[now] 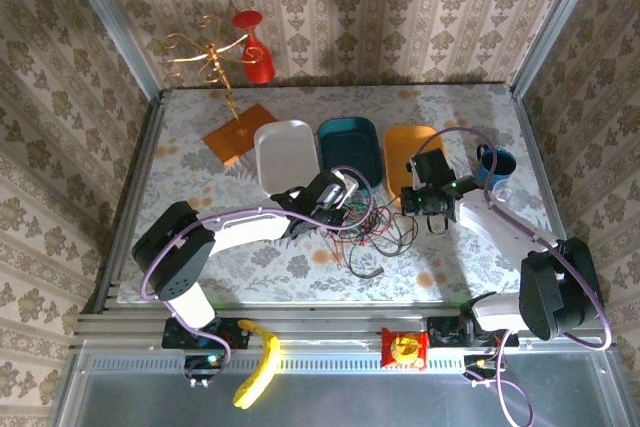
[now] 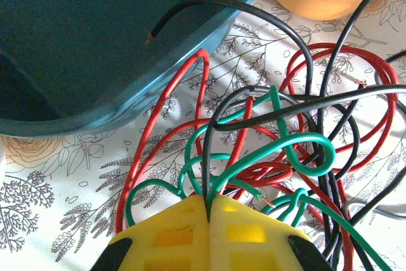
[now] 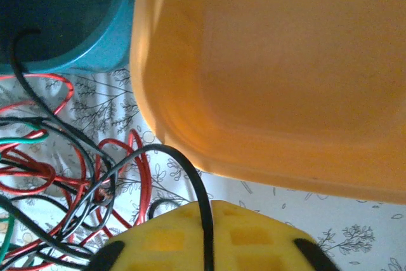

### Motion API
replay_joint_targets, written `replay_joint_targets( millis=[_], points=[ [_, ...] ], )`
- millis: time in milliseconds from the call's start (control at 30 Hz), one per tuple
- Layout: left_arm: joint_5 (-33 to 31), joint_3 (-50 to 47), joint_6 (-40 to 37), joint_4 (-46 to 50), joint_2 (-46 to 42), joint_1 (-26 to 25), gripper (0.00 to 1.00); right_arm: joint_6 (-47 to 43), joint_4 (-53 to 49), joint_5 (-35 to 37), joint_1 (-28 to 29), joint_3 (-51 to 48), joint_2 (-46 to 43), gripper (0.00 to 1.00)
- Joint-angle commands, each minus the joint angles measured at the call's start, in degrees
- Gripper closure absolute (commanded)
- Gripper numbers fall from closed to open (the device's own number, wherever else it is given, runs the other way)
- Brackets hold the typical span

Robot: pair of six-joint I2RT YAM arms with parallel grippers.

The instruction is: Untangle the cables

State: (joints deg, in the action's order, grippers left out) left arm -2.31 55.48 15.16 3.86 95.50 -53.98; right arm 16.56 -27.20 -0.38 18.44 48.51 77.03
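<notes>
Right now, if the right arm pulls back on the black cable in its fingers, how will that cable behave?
Probably springy rather than limp: the black cable holds an arch above the right gripper, which is shut on it. Likely light, being thin. It weaves through the red cable loops, so pulling would probably drag the tangle along.

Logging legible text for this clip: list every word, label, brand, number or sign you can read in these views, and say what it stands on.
No text can be read in any view.
Red packet: it carries a yellow emblem, but any print is too small to read.
Teal tray, orange tray, white tray, blue mug: no print visible.
</notes>
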Motion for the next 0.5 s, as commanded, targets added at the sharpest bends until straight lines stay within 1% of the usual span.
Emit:
replay_joint_targets(
  millis=[0, 167, 200, 267, 467],
  points=[
    [1.0, 1.4, -1.2, 0.2, 0.3, -0.1, 1.0, -0.3, -0.7, 3.0, 0.3, 1.3, -1.8, 0.99],
    [0.1, 1.4, -0.7, 0.9, 0.5, 0.2, 1.0, 1.4, -3.2, 7.8, 0.2, 3.2, -7.6, 1.0],
    [0.0, 1.4, -0.7, 1.0, 0.6, 0.2, 1.0, 1.8, -5.5, 9.2, 0.2, 3.8, -9.3, 1.0],
    [-0.1, 1.5, -0.7, 1.2, 0.7, 0.2, 1.0, 2.5, -6.6, 11.7, 0.3, 5.0, -12.5, 1.0],
    [0.2, 1.5, -0.8, 1.3, 1.0, 0.2, 1.0, 2.9, -7.9, 18.9, 0.2, 9.9, -20.2, 1.0]
  ],
)
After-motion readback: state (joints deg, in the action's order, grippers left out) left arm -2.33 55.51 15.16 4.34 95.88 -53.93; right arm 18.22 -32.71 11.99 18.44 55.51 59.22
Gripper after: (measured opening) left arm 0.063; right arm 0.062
